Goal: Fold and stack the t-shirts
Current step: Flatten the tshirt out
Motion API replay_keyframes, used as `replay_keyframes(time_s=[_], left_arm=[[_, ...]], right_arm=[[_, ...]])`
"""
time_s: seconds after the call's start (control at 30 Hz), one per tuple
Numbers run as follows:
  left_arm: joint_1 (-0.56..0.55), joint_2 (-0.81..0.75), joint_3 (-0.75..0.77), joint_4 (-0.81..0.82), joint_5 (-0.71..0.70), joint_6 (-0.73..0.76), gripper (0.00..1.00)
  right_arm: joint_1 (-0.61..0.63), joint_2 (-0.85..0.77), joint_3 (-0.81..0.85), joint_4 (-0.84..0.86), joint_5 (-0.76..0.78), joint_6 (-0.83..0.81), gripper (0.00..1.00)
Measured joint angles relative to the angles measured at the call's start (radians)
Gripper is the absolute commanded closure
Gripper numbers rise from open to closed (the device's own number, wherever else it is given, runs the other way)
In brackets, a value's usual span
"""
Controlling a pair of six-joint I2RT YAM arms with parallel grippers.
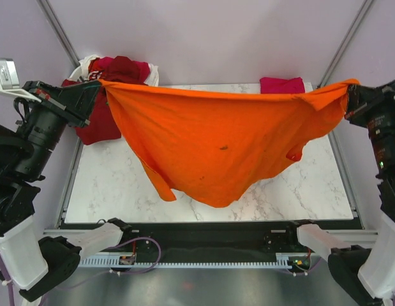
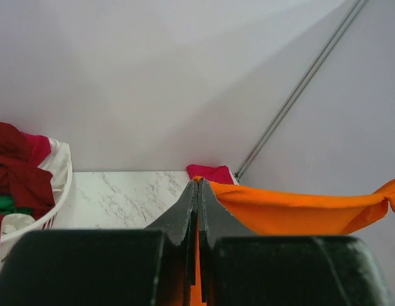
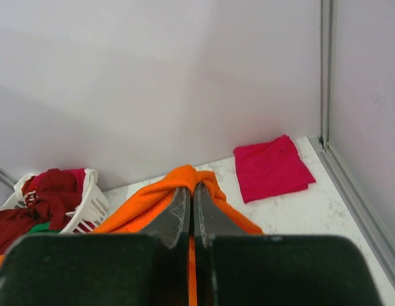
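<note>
The bright orange t-shirt (image 1: 210, 140) hangs stretched in the air above the marble table, held by both grippers. My left gripper (image 1: 100, 85) is shut on its left corner (image 2: 213, 189). My right gripper (image 1: 348, 89) is shut on its right corner (image 3: 191, 176). The shirt sags in the middle, its low edge near the table's front. A folded magenta-pink t-shirt (image 1: 281, 85) lies at the far right of the table; it also shows in the right wrist view (image 3: 272, 167) and the left wrist view (image 2: 210, 173). Dark red, crimson and green shirts (image 2: 18, 178) fill the basket.
A white slotted basket (image 1: 89, 64) stands at the far left corner, with a dark red shirt (image 1: 98, 124) spilling out onto the table. The marble table (image 1: 108, 191) has a metal frame at its sides. Grey walls close the back.
</note>
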Motion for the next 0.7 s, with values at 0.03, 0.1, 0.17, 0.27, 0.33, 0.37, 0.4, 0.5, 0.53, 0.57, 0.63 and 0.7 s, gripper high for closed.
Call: replay_keyframes(time_s=[0.03,0.1,0.17,0.27,0.33,0.37,0.4,0.5,0.53,0.57,0.63,0.7], left_arm=[[0.0,-0.011,-0.009,-0.005,0.011,0.0,0.98],[0.0,-0.04,-0.032,-0.008,0.021,-0.001,0.98],[0.0,-0.075,-0.057,-0.014,0.023,-0.002,0.98],[0.0,-0.146,-0.097,-0.021,0.024,-0.002,0.98],[0.0,-0.191,-0.106,-0.021,0.024,-0.002,0.98],[0.0,-0.211,-0.107,-0.019,0.026,-0.002,0.98],[0.0,-0.223,-0.108,-0.017,0.029,-0.002,0.98],[0.0,-0.246,-0.122,-0.003,0.039,-0.001,0.98],[0.0,-0.246,-0.129,0.0,0.039,-0.001,0.98],[0.0,-0.245,-0.146,0.005,0.032,-0.001,0.98],[0.0,-0.237,-0.18,0.002,0.008,-0.001,0.98],[0.001,-0.209,-0.216,0.001,-0.038,0.0,0.98]], right_arm=[[0.008,-0.039,-0.029,0.016,-0.01,-0.013,1.0],[0.024,-0.107,-0.056,0.045,-0.023,-0.037,1.0],[0.046,-0.173,-0.063,0.084,-0.038,-0.059,1.0],[0.074,-0.266,-0.076,0.147,-0.055,-0.088,1.0],[0.095,-0.322,-0.084,0.183,-0.058,-0.108,1.0],[0.104,-0.337,-0.085,0.195,-0.057,-0.115,1.0],[0.115,-0.349,-0.085,0.208,-0.057,-0.124,1.0],[0.141,-0.348,-0.077,0.23,-0.054,-0.142,1.0],[0.148,-0.338,-0.076,0.229,-0.047,-0.145,1.0],[0.151,-0.323,-0.074,0.225,-0.042,-0.145,1.0],[0.152,-0.27,-0.068,0.223,-0.022,-0.146,1.0],[0.153,-0.195,-0.063,0.223,0.004,-0.147,1.0]])
